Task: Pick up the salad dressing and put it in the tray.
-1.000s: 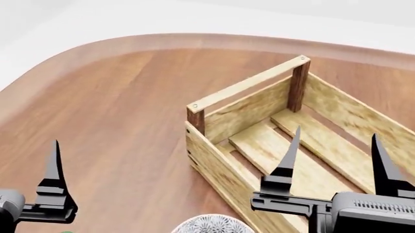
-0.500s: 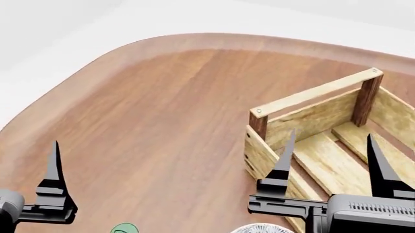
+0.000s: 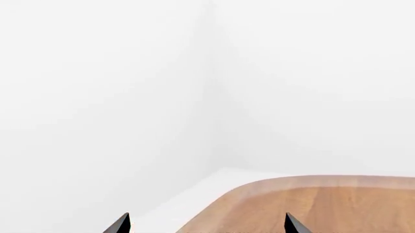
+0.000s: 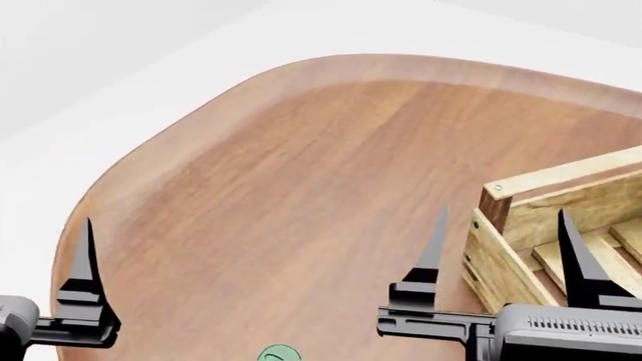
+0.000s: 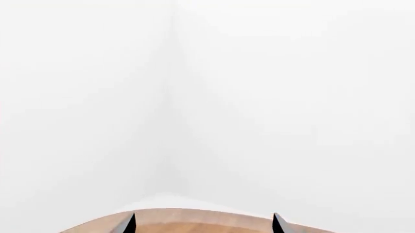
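Only the round green cap of the salad dressing shows, at the bottom edge of the head view; its body is cut off. The tray, a slatted wooden crate with a dark corner post, sits at the right edge, partly out of frame. My right gripper hovers open and empty in front of the tray's near corner, right of the cap. Of my left gripper, one finger shows at the far left. In its wrist view the left gripper is open and empty. The right gripper shows wide-apart tips there too.
The brown wooden table has a rounded, raised far edge, with white floor and wall beyond. Both wrist views look past the table edge at a white wall corner.
The head view has swung left. The tray slid from centre to the right edge, the patterned bowl dropped out of view, and the green cap came further into view. Both grippers stay open.
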You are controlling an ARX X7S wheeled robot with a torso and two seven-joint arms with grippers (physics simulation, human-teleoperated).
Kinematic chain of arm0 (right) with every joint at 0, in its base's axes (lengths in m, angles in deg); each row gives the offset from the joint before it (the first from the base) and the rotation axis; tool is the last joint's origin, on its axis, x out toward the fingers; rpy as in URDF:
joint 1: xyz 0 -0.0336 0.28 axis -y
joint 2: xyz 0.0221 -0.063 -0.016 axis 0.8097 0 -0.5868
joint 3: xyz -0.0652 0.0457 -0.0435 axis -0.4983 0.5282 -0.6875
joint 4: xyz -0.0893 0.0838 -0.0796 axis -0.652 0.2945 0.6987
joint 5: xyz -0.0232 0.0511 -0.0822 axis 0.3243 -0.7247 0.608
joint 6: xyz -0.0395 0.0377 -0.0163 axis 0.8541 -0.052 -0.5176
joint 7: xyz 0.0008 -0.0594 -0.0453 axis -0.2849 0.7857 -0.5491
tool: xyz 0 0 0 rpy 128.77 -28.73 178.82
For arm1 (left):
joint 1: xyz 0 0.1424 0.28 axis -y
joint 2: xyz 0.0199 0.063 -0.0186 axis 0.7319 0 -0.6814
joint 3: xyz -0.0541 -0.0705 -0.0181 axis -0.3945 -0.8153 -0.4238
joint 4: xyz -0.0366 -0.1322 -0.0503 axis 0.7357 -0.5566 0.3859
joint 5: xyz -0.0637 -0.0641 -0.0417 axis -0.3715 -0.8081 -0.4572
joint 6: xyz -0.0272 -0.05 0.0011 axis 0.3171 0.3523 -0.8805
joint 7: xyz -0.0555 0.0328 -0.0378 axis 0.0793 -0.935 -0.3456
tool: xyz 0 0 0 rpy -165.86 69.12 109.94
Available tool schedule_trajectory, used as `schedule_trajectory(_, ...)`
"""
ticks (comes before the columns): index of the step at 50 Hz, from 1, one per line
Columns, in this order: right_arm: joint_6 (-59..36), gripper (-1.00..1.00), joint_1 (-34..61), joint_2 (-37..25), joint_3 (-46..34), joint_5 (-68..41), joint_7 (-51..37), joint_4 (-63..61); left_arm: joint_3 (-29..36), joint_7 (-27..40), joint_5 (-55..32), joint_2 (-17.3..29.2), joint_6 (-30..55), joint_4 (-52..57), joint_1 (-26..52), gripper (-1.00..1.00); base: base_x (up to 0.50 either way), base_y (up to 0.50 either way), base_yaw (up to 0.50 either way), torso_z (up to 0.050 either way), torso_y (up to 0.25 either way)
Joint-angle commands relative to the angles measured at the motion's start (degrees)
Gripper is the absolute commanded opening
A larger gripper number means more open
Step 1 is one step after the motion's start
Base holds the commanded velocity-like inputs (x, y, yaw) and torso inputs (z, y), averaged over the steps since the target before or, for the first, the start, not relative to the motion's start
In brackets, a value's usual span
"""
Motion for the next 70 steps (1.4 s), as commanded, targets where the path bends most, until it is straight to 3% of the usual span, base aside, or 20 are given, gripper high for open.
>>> schedule_trajectory(1, -0.51, 1.00, -0.11, -0.73, -1.62, 0.92, -0.20, 1.10, 0.16, 0.23, -0.32, 0.20, -0.26, -0.26, -0.08, 1.00, 0.00, 0.00, 0.00, 0.000, 0.000)
schedule_trajectory(23, -3.90, 1.00, -2.97, -6.16, -6.03, -1.21, 6.32, -2.03, -0.07, 0.75, -1.16, 0.66, -0.16, -0.65, 0.00, 1.00, 0.00, 0.00, 0.00, 0.000, 0.000)
schedule_trajectory(44, -6.95, 1.00, -3.60, -11.90, -10.23, -10.84, 18.88, -3.94, -0.87, 1.69, -1.64, 1.27, 0.11, -0.56, 0.37, 1.00, 0.00, 0.00, 0.00, 0.000, 0.000)
schedule_trajectory(57, -4.77, 1.00, -4.18, -13.72, -15.37, -3.83, 19.37, -1.80, -0.55, 1.97, -1.74, 1.53, 0.09, -0.58, 0.40, 1.00, 0.00, 0.00, 0.00, 0.000, 0.000)
schedule_trajectory(70, -7.08, 1.00, -3.97, -15.22, -18.68, -4.35, 22.49, -0.51, -0.44, 2.23, -1.96, 1.82, 0.06, -0.60, 0.43, 1.00, 0.00, 0.00, 0.00, 0.000, 0.000)
